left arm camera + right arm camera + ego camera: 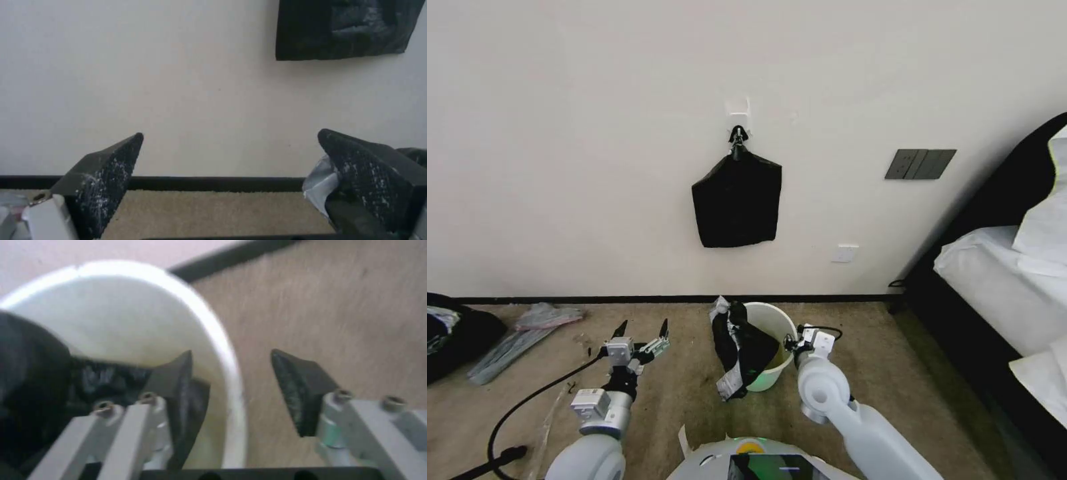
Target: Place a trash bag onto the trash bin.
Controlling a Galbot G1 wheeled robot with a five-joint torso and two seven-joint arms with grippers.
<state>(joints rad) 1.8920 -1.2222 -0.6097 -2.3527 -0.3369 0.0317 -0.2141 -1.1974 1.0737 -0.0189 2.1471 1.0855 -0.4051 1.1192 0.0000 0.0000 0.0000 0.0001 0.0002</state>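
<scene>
Spreading the trash bag (740, 350) comes next: it hangs bunched over the trash bin (774, 320) rim at 9 o'clock. The right gripper (231, 386) straddles the 3 o'clock rim, jaws apart. The left gripper (640, 332) waits, jaws apart.

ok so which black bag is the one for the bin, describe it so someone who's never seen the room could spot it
Start at the cream wall and drop to the carpet, where the small round white trash bin stands. The trash bag is the crumpled, glossy black plastic draped over the bin's left rim, partly inside and partly spilling outside. Unlike the flat square bundle of bags hanging from a wall hook above, it is loose, wrinkled and low down.
</scene>
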